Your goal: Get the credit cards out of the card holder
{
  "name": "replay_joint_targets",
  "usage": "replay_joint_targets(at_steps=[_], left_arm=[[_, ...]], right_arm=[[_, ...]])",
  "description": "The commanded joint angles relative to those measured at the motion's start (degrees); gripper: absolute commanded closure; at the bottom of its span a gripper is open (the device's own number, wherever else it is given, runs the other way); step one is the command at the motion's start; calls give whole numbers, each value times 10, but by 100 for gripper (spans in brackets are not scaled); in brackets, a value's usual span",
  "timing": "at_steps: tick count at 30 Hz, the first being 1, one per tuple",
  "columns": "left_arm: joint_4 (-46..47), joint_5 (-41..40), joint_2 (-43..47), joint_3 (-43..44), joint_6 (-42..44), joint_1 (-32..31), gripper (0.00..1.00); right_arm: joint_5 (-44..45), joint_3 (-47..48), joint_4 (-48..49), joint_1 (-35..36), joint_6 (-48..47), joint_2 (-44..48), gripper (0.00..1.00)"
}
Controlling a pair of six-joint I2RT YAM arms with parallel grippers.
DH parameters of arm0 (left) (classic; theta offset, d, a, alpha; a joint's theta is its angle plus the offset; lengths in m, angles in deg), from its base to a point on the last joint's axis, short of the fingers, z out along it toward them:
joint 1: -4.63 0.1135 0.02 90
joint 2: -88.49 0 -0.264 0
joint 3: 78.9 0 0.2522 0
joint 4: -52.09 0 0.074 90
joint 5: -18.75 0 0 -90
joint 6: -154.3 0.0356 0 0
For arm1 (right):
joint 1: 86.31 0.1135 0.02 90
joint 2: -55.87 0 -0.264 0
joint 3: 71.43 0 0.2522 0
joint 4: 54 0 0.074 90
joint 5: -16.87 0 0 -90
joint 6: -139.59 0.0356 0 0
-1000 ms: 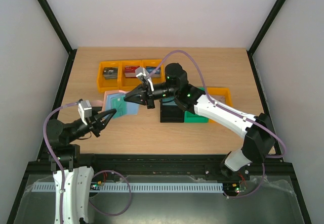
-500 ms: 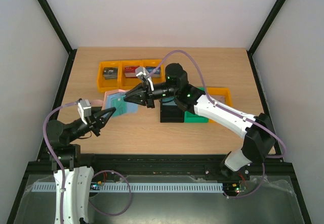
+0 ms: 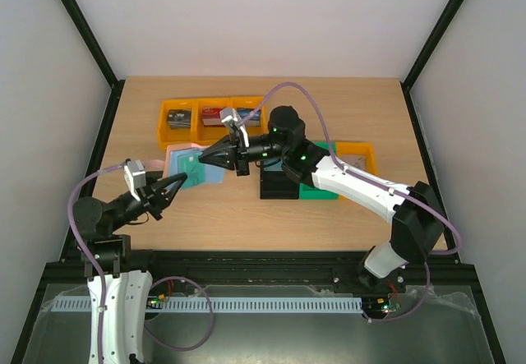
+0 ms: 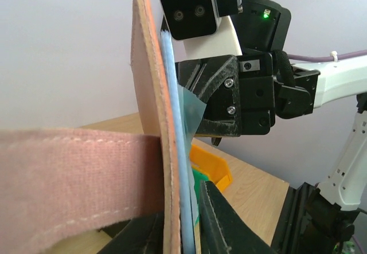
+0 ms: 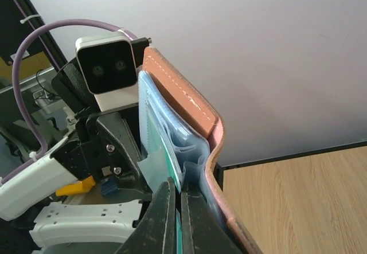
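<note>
The card holder is held up off the table, open, pale blue inside with pink edging. In the left wrist view it stands edge-on, with its reddish-brown outside to the left. My left gripper is shut on the holder's lower edge. My right gripper reaches in from the right. Its jaws are shut on a teal credit card that sticks out of a blue pocket. The card also shows in the left wrist view. Other cards are hidden in the pockets.
A row of yellow bins holding small items stands at the back left. A black box and a green flat piece lie under the right arm. Another yellow bin sits to the right.
The holder and both grippers have barely moved. Both grips are unchanged.
</note>
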Motion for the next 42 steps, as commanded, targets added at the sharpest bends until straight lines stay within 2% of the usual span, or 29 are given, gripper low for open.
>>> replay_joint_targets(at_steps=[1,4,8,16,25,27,29,35,37,39,42], left_arm=[[38,13,6,-4,-21,-2,83],[34,8,6,-7,-23,-2,82],[43,-10,24,-30,-43,-2,82],[42,-5,25,-31,-43,-5,77],[34,-3,25,-33,-40,-6,75],[34,-2,24,-34,-39,-7,81],[32,-3,25,-35,-37,-7,96],[45,-29,29,-38,-56,-7,98],[64,-53,34,-43,-76,-7,98],[90,-74,41,-50,-104,-7,98],[139,-88,50,-64,-150,-7,98]], right_arm=[[-5,-19,6,-19,-8,23,98],[7,-8,-70,-23,-66,34,98],[12,5,-122,-24,-99,41,98],[25,28,-181,-23,-142,42,98],[21,35,-190,-24,-148,41,98],[21,37,-193,-24,-151,40,98],[18,40,-191,-23,-149,39,98],[-5,24,-123,-24,-98,42,98],[3,9,-70,-23,-58,40,98],[10,-12,-15,-24,-16,39,92],[5,-58,126,-22,79,35,86]])
